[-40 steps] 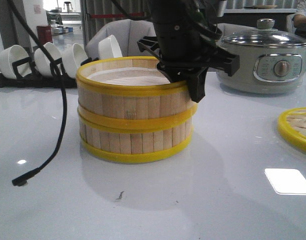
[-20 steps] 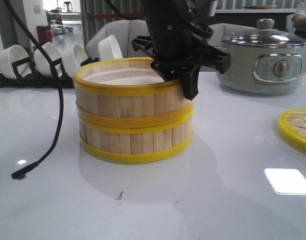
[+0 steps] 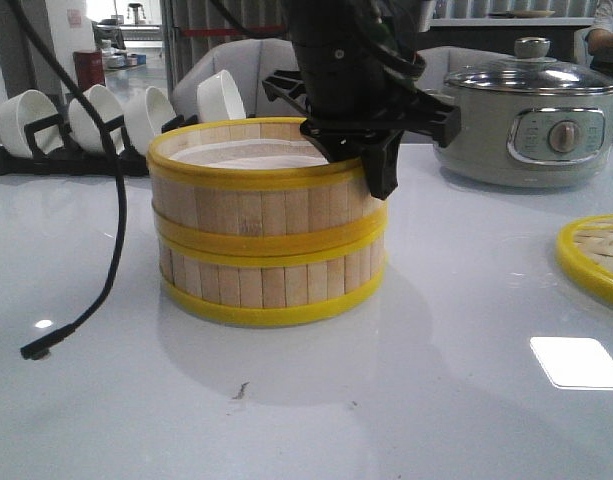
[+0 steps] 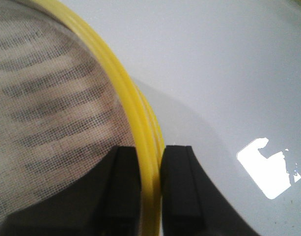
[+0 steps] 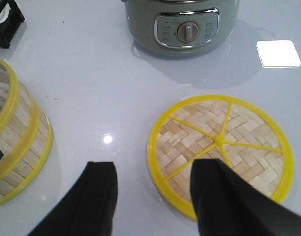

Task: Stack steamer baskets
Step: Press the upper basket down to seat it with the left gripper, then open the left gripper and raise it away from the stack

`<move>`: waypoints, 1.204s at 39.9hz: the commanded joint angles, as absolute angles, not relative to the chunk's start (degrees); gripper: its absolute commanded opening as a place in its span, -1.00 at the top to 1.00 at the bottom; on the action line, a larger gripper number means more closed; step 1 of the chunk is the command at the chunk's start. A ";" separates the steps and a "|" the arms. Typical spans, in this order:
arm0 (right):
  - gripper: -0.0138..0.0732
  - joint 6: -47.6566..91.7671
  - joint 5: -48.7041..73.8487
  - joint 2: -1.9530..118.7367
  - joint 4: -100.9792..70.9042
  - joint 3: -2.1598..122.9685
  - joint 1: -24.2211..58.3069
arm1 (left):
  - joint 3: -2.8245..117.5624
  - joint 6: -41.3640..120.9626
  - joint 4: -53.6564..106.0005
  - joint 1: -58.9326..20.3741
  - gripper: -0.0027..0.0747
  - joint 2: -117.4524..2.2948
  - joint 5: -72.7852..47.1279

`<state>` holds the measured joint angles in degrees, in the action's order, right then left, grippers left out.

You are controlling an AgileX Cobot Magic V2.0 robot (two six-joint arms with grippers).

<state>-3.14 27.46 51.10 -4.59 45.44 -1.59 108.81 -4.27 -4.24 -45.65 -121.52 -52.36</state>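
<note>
Since a second ago the left gripper (image 3: 371,165) has shifted a little leftward with the upper steamer basket (image 3: 261,200), so that basket now sits more squarely over the lower steamer basket (image 3: 271,285), though its right edge still overhangs a touch. The two baskets are stacked on the white bench (image 3: 436,400), a little left of centre in the front view.

In the left wrist view the left gripper's jaws are nearly together and pinch the upper basket's yellow rim (image 4: 145,162), one black finger (image 4: 123,187) inside over the whitish mesh lining (image 4: 47,123), the other outside the wall.

The right gripper (image 5: 152,196) hangs above the bench with its jaws wide apart and holding nothing; below it, towards one finger, lies the woven bamboo lid with a yellow rim (image 5: 221,150), flat on the bench, well apart from the stack.

Behind the lid stands the grey electric pot with a glass lid (image 3: 531,120). At the far left a black rack holds white bowls (image 3: 86,115). A black cable (image 3: 116,220) dangles beside the stack, its plug end near the bench.
</note>
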 commanded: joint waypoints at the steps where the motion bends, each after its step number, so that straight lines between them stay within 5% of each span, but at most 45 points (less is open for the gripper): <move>1: -0.34 -2.99 23.18 50.68 -4.41 47.67 -1.72 | 110.94 -4.06 -4.90 -45.46 0.01 -117.69 -49.39; 5: -0.34 -2.99 23.18 50.68 -4.41 47.67 -1.72 | 110.94 -4.06 -4.90 -45.46 -0.14 -117.69 -49.39; 29: -0.34 -2.99 23.30 50.68 -4.41 47.67 -1.72 | 123.77 -4.45 -5.01 -45.46 -0.13 -116.55 -54.74; 33: -0.34 -2.99 23.43 50.68 -4.41 47.67 -1.72 | 125.28 -4.45 -5.86 -45.22 0.05 -116.42 -55.60; 38: -0.34 -2.99 23.48 50.68 -4.41 47.67 -1.72 | 125.40 -4.45 -7.12 -43.63 0.76 -115.28 -56.19; 41: -0.34 -2.99 23.60 50.68 -4.41 47.67 -1.72 | 125.40 -4.54 -7.12 -41.69 0.64 -114.19 -56.58; 48: -0.34 -2.99 23.65 50.68 -4.41 47.67 -1.72 | 125.29 -5.83 -7.12 -35.54 0.71 -110.72 -57.12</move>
<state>-3.14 27.59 51.10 -4.59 45.44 -1.59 123.21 -4.57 -6.09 -38.39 -116.73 -59.40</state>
